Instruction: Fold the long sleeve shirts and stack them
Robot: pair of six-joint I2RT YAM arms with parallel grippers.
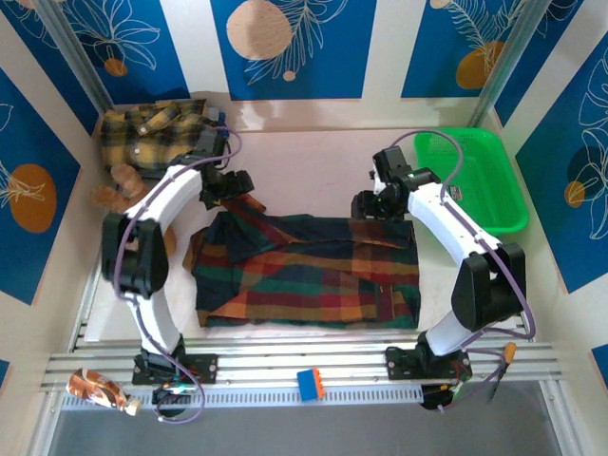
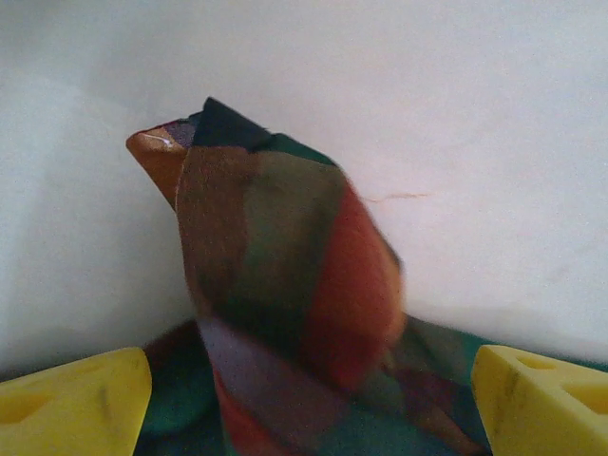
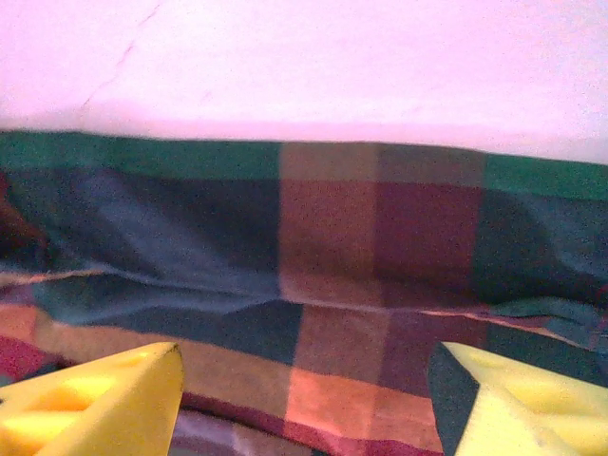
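Observation:
The dark green, navy, red and orange plaid shirt [image 1: 304, 271] lies spread across the middle of the table. My left gripper [image 1: 228, 187] hovers at its far left corner, where a pointed flap of cloth [image 2: 275, 275] juts out between the wide-apart yellow fingers [image 2: 76, 404]; the left gripper [image 2: 309, 413] is open. At the shirt's far right edge [image 3: 380, 218], my right gripper [image 1: 370, 204] sits just above the cloth. The right gripper [image 3: 304, 404] is open too, plaid showing between its fingers [image 3: 518, 408]. The yellow and black shirt [image 1: 152, 133] lies bunched at the back left.
A brown teddy bear [image 1: 119, 185] sits at the left wall beside the yellow shirt. A green plastic basket [image 1: 475, 176] stands at the back right. A small blue and orange block [image 1: 311, 383] rests on the front rail. Bare white table [image 1: 304, 157] lies behind the shirt.

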